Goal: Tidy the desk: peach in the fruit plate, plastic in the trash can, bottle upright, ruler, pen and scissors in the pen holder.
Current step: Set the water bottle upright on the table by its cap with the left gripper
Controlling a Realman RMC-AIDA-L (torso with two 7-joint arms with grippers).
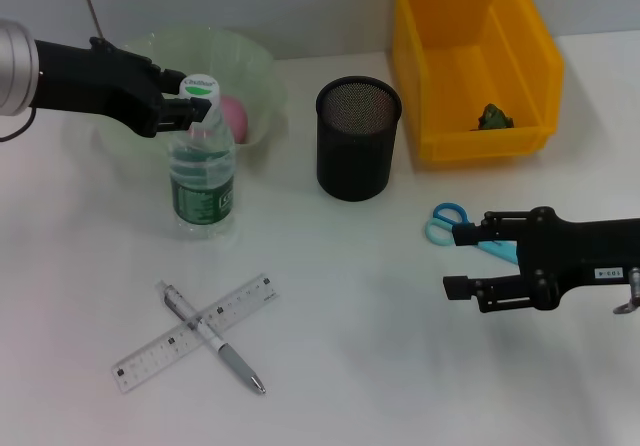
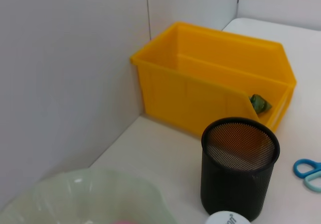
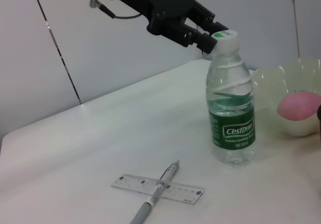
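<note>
The clear water bottle (image 1: 203, 171) with a green label stands upright in front of the pale green fruit plate (image 1: 255, 61), which holds the pink peach (image 1: 233, 116). My left gripper (image 1: 190, 106) is at the bottle's white cap (image 3: 223, 37), fingers closed on it. My right gripper (image 1: 462, 261) is open, low over the table next to the blue scissors (image 1: 447, 222). The clear ruler (image 1: 195, 331) and the pen (image 1: 212, 339) lie crossed at the front left. The black mesh pen holder (image 1: 358, 138) is empty. Green plastic (image 1: 493, 117) lies in the yellow bin (image 1: 530, 46).
The yellow bin (image 2: 210, 78) stands at the back right against the wall, with the pen holder (image 2: 239, 169) just to its left. The bottle (image 3: 231, 108) stands between the plate and the ruler (image 3: 158, 189) with the pen (image 3: 159, 191) across it.
</note>
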